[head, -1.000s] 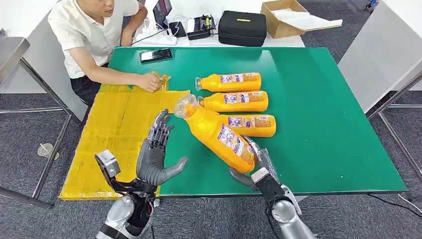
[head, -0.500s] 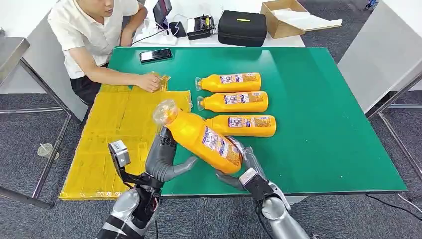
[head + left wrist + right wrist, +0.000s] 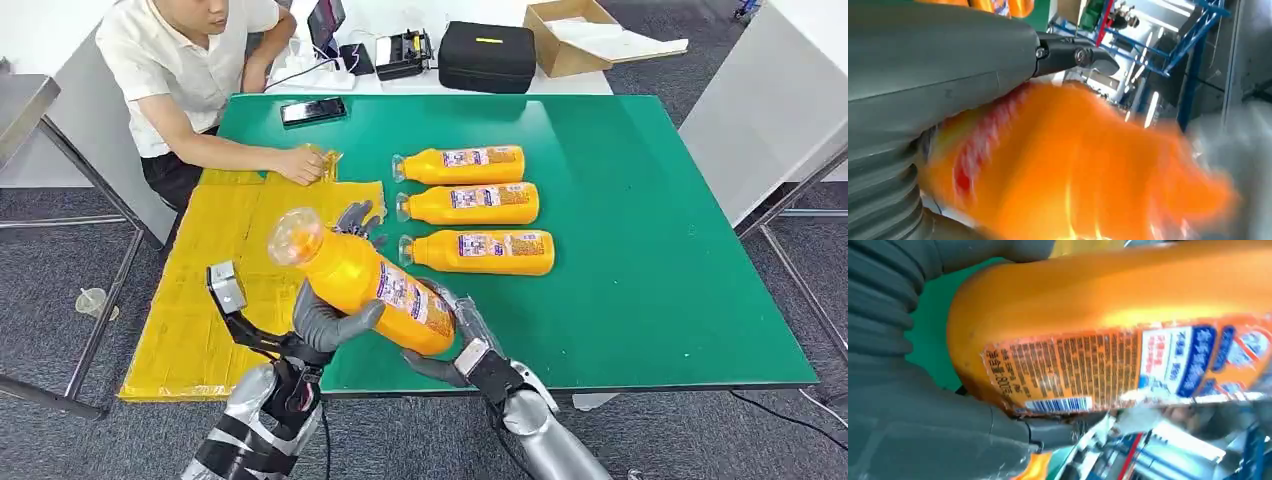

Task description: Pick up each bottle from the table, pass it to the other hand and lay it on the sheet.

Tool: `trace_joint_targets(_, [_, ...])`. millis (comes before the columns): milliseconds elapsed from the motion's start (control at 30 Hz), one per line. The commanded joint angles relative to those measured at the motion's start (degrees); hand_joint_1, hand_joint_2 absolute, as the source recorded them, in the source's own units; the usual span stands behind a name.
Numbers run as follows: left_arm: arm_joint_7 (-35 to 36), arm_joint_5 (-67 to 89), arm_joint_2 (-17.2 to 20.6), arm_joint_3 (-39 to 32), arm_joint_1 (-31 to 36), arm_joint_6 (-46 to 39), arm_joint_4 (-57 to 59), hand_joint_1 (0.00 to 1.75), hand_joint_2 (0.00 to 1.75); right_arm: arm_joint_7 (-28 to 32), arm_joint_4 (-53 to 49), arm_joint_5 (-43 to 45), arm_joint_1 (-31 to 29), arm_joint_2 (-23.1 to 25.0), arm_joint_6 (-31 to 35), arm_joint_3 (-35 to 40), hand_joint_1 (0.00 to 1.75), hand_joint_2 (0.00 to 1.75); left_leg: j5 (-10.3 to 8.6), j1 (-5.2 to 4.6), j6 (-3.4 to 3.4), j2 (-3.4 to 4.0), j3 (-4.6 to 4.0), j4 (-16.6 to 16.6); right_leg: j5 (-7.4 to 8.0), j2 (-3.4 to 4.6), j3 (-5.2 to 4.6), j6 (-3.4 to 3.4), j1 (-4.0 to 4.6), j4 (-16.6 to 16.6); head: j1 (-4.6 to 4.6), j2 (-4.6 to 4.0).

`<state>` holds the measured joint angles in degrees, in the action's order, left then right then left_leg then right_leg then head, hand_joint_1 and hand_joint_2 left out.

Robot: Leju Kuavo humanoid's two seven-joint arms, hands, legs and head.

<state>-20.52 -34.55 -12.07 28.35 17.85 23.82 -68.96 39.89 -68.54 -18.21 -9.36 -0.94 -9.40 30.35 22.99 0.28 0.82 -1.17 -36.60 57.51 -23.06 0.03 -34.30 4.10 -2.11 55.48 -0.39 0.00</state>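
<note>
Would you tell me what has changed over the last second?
The right hand carried the held bottle leftward, towards the yellow sheet. The left hand, open before, now cups its middle. The three bottles on the table and the person's hand stayed put.

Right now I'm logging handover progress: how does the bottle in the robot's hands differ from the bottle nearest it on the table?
The held bottle is off the table, tilted, cap toward the yellow sheet; the nearest table bottle lies flat on the green table. The right robot hand grips the held bottle's base and the left robot hand is around its body; the table bottle is untouched. Both are orange with similar labels.
</note>
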Motion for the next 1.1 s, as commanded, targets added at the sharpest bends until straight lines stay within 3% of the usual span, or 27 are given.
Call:
trace_joint_targets(33, [0.46, -1.93, -0.37, 0.48, 3.77, 1.67, 6.12, 0.00, 1.75, 0.11, 4.52, 0.92, -4.20, -1.42, -1.24, 7.43, 1.75, 1.75, 0.14, 0.09, -0.03, 0.13, 0.28, 0.04, -0.09, 0.03, 0.31, -0.25, 0.14, -0.04, 0.00, 0.00])
trace_joint_targets(200, [1.15, -3.66, -0.26, 1.44, 3.56, 4.89, 5.97, 0.00, 1.75, 0.11, 5.32, 3.90, -5.03, -1.36, -2.86, 8.59, 1.75, 1.75, 0.07, 0.06, -0.03, 0.07, 0.16, 0.01, -0.04, 0.01, 0.18, -0.17, 0.09, -0.04, 0.02, 0.00])
trace_joint_targets(233, [0.57, -3.11, -0.28, 1.69, 3.34, 4.98, 5.60, 1.54, 1.75, 0.11, 5.49, 4.48, -5.21, -1.40, -2.96, 8.62, 1.75, 1.75, 0.26, 0.16, -0.06, 0.19, 0.44, 0.12, -0.18, 0.05, 0.49, -0.38, 0.23, -0.01, 0.00, 0.00])
trace_joint_targets(267, [0.50, -2.95, -0.33, 1.86, 3.29, 5.04, 5.48, 1.75, 1.75, 0.11, 5.57, 4.70, -5.32, -1.34, -3.17, 8.61, 1.75, 1.75, 0.10, 0.07, -0.03, 0.09, 0.20, 0.03, -0.06, 0.01, 0.22, -0.20, 0.11, -0.03, 0.00, 0.00])
trace_joint_targets(300, [0.55, -2.69, -0.23, 2.27, 3.08, 5.20, 5.41, 1.75, 1.75, 0.11, 5.71, 5.97, -5.49, -1.11, -4.06, 8.21, 1.75, 1.75, 0.17, 0.13, -0.05, 0.12, 0.31, 0.08, -0.12, 0.01, 0.36, -0.29, 0.18, -0.03, 0.02, 0.00])
trace_joint_targets(367, [-0.36, -1.34, -0.01, 2.62, 2.90, 4.77, 5.22, 1.75, 1.75, 0.11, 5.87, 7.29, -5.56, -0.65, -4.87, 7.46, 1.59, 1.75, 0.09, 0.07, -0.03, 0.09, 0.18, 0.02, -0.05, 0.01, 0.20, -0.19, 0.10, -0.04, 0.02, 0.00])
trace_joint_targets(567, [-0.71, -1.37, -0.07, 2.53, 2.70, 4.86, 5.18, 1.75, 1.75, 0.11, 6.13, 7.84, -5.66, -0.39, -5.66, 7.19, 1.57, 1.75, 0.15, 0.08, -0.03, 0.15, 0.25, 0.05, -0.09, 0.05, 0.27, -0.24, 0.13, -0.03, 0.00, 0.00])
trace_joint_targets(633, [-0.98, -1.47, 0.11, 2.46, 2.55, 5.33, 4.84, 1.75, 1.75, 0.11, 6.86, 8.28, -5.64, -0.12, -6.49, 6.81, 1.05, 1.75, 0.19, 0.10, -0.04, 0.19, 0.31, 0.08, -0.11, 0.08, 0.33, -0.28, 0.16, -0.01, 0.00, 0.00])
trace_joint_targets(700, [-1.20, -1.28, 0.30, 2.59, 2.40, 5.70, 4.40, 1.75, 1.75, 0.11, 7.53, 8.41, -5.61, -0.05, -6.99, 6.44, 0.05, 1.75, 0.12, 0.08, -0.03, 0.13, 0.23, 0.03, -0.07, 0.04, 0.25, -0.22, 0.12, -0.04, 0.00, 0.00])
trace_joint_targets(1000, [0.25, -3.29, 0.10, 1.07, 1.89, 4.30, 4.24, 1.75, 1.75, 0.11, 9.49, 5.70, -6.01, 2.32, -2.86, 3.44, 0.00, 1.75, 0.10, 0.08, -0.04, 0.17, 0.20, 0.02, -0.04, 0.09, 0.19, -0.21, 0.12, -0.04, 0.00, 0.00])
trace_joint_targets(1100, [-1.07, 4.42, 0.83, 1.50, 1.81, -6.14, 1.75, 1.75, 1.75, -1.17, 9.59, 4.09, -5.10, 3.90, 1.21, -0.09, 0.00, 1.75, 0.07, 0.04, -0.03, 0.15, 0.14, 0.00, -0.02, 0.08, 0.13, -0.16, 0.07, -0.03, 0.00, 0.00])
